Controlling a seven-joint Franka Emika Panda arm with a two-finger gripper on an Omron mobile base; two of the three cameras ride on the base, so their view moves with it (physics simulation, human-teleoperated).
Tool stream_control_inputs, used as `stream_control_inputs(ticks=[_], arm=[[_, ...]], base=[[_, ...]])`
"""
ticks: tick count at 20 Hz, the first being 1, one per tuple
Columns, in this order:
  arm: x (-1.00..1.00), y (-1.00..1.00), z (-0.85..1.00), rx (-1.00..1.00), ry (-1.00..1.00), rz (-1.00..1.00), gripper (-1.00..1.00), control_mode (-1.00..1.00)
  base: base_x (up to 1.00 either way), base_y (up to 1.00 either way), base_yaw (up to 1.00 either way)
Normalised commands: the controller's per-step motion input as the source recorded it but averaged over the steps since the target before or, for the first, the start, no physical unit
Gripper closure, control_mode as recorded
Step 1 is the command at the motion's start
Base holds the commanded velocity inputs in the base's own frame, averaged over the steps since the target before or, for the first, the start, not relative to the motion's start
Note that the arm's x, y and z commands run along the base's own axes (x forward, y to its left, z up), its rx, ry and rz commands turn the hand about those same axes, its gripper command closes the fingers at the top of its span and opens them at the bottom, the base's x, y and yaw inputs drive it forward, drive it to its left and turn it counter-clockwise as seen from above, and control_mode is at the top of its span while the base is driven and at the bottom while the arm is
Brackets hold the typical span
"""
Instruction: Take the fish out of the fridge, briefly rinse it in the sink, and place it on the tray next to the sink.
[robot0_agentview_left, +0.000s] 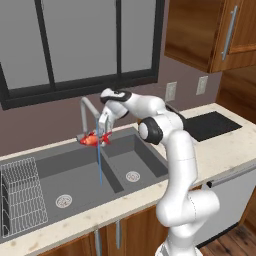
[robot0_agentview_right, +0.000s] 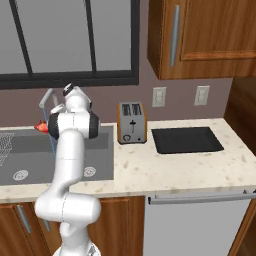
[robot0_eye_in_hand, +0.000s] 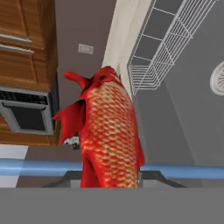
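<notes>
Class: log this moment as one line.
step: rinse | gripper: shut on fish | place: over sink, in water stream

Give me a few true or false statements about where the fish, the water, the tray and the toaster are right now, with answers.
1. The pincer holds the fish over the sink. True.
2. The fish lies on the tray. False: the tray is bare and the fish is in the pincer.
3. Water runs from the faucet. True.
4. The toaster stands right of the tray. False: it stands left of it, between sink and tray.
5. The dish rack sits at the sink's left end. True.
</notes>
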Motion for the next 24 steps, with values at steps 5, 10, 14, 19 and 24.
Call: stream_control_inputs(ticks=[5, 10, 14, 19, 24], arm=[[-0.83, -0.09, 0.08, 0.11, 0.00, -0.01, 1.00, -1.00], [-0.68, -0.19, 0.08, 0.10, -0.02, -0.03, 1.00, -1.00], [0.00, 0.00, 0.00, 0.00, 0.00, 0.00, 1.00, -1.00], [-0.26, -0.21, 0.04, 0.00, -0.03, -0.09, 1.00, -1.00], [0.00, -0.33, 0.09, 0.00, -0.03, -0.31, 1.00, -1.00]], base=[[0.00, 0.00, 0.00], [0.00, 0.00, 0.00], [0.00, 0.00, 0.00], [0.00, 0.00, 0.00], [0.00, 0.00, 0.00]])
